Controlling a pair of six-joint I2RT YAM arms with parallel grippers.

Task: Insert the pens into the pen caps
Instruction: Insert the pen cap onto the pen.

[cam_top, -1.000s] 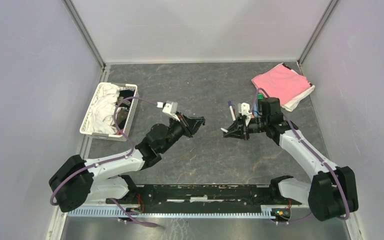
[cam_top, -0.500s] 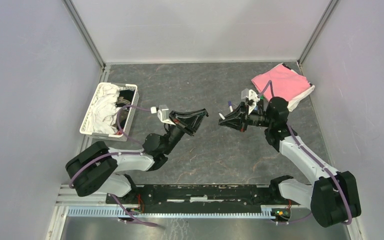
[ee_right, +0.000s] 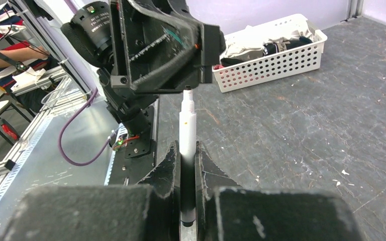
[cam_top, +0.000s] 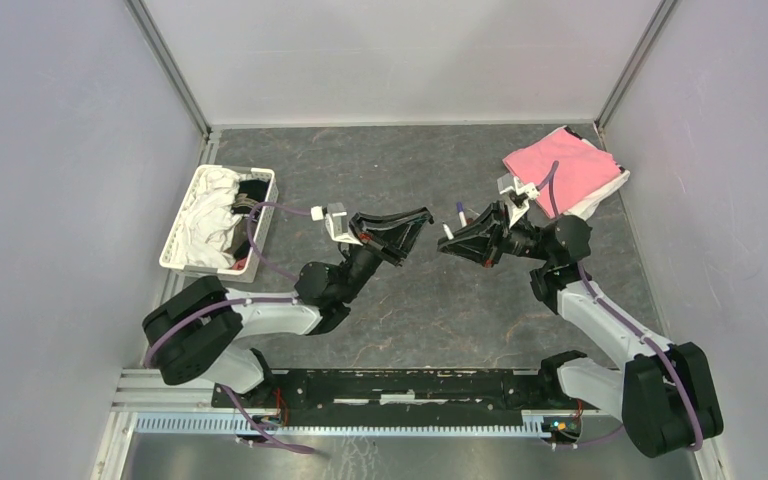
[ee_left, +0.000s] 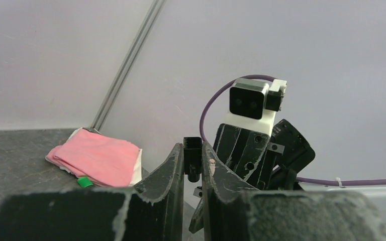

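My left gripper (cam_top: pixel 418 220) is raised above the table middle and shut on a small black pen cap (ee_left: pixel 192 156); in its wrist view the gripper (ee_left: pixel 192 163) points at the right gripper. My right gripper (cam_top: pixel 446 240) faces it, shut on a thin white-barrelled pen (ee_right: pixel 187 131). In the right wrist view the gripper (ee_right: pixel 187 158) holds the pen so its dark tip points at the left gripper (ee_right: pixel 166 55), close below it. The tip and cap are a short gap apart. A green cap (ee_left: pixel 84 182) lies by the pink cloth. A pen with a blue-purple end (cam_top: pixel 460 213) lies behind the right gripper.
A folded pink cloth (cam_top: pixel 562 165) lies at the back right, also in the left wrist view (ee_left: pixel 98 158). A white perforated basket (cam_top: pixel 174 248) with white cloth and dark items stands at the left, also in the right wrist view (ee_right: pixel 276 64). Grey walls enclose the table.
Both grippers have risen and closed in on each other over the table middle. The gap between the cap and the pen tip has shrunk.
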